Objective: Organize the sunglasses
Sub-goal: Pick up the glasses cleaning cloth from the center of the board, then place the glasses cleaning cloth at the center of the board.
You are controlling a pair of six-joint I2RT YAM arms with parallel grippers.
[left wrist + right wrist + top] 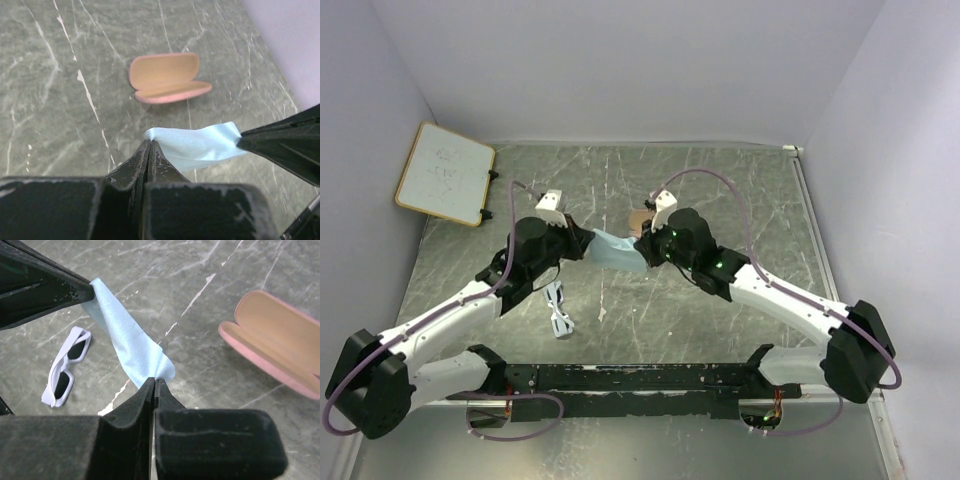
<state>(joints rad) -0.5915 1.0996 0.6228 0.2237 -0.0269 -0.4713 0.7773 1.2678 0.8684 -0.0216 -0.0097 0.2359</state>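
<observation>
Grey marbled table [720, 190]: surface veined. A small whiteboard [445, 172] lies at its far left corner, well apart from the work.

Left arm [450, 315] and right arm [790, 300]: both reach inward and meet near the table's middle.

Light blue cloth [615, 250]: held off the surface and stretched between the two grippers. The left gripper [150, 145] has its jaws pressed together on one corner. The right gripper [154, 382] is likewise pinched on the opposite corner.

Tan-pink case [167, 77]: open, lid tipped back, interior empty. It rests on the table just beyond the cloth, on the far side.

White-framed sunglasses [558, 312]: lying on the table on the near side of the cloth, toward the arm bases and close beside the left forearm. Their long axis runs roughly near to far, slightly slanted. The wrist views do not show which way the arms are folded.

Assessment: the left gripper is the nearer. The sunglasses lie back toward its base and below it, opposite the case. Neither gripper is free while the cloth is held, and the cloth hangs between sunglasses and case.
</observation>
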